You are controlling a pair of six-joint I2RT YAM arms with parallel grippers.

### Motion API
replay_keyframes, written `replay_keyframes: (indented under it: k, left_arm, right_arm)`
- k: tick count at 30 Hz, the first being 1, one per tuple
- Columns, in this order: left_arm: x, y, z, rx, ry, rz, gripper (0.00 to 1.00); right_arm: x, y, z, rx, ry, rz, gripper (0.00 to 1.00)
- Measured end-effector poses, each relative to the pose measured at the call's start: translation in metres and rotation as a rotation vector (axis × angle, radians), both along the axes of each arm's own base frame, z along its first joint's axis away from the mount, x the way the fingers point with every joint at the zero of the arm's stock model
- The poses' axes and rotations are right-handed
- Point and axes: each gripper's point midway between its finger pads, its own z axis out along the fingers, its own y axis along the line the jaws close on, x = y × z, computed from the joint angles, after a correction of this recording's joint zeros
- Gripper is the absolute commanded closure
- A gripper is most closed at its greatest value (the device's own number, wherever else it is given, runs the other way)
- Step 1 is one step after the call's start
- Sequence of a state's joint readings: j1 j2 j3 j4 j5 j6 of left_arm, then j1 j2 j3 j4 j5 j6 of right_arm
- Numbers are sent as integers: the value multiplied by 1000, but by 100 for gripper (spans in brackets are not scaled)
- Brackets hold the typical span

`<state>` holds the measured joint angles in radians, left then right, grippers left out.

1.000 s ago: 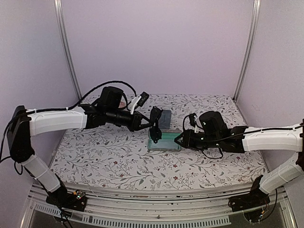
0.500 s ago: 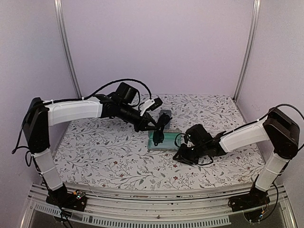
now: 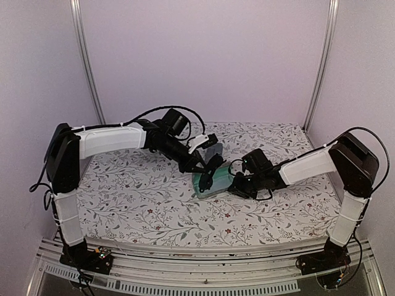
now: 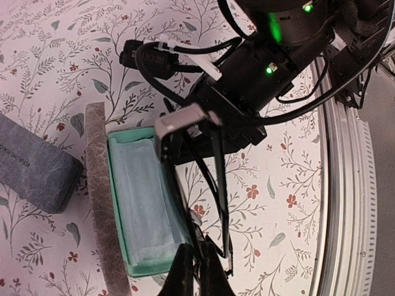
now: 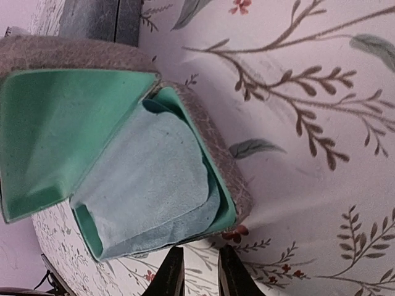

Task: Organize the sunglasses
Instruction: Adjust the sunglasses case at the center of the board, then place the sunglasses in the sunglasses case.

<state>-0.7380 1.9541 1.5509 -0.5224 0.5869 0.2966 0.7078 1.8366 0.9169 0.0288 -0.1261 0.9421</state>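
Left pincer (image 4: pixel 196 271) is clenched on the thin arms of the sunglasses (image 4: pixel 185 123), holding them over the open green-lined case (image 4: pixel 99 203) in the middle of the desk (image 3: pixel 136 203). Right pincer (image 5: pixel 199 274) is slightly parted and empty, just beside the case.

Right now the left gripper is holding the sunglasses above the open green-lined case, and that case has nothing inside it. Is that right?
Not quite. The case is not empty. A light blue cloth lies inside it, as the right wrist view shows. The rest holds: the left gripper is holding the sunglasses above the open green-lined case.
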Motion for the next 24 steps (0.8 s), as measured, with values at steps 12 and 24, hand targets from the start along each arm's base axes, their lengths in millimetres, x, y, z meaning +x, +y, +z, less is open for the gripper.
replay_keyframes:
  k: [12, 24]
  left_arm:
    - [15, -7, -33, 129, 10, 33, 100]
    - [16, -28, -35, 241, -17, 59, 100]
  right_arm:
    - [29, -12, 3, -26, -61, -19, 80]
    - [-9, -29, 5, 15, -20, -25, 80]
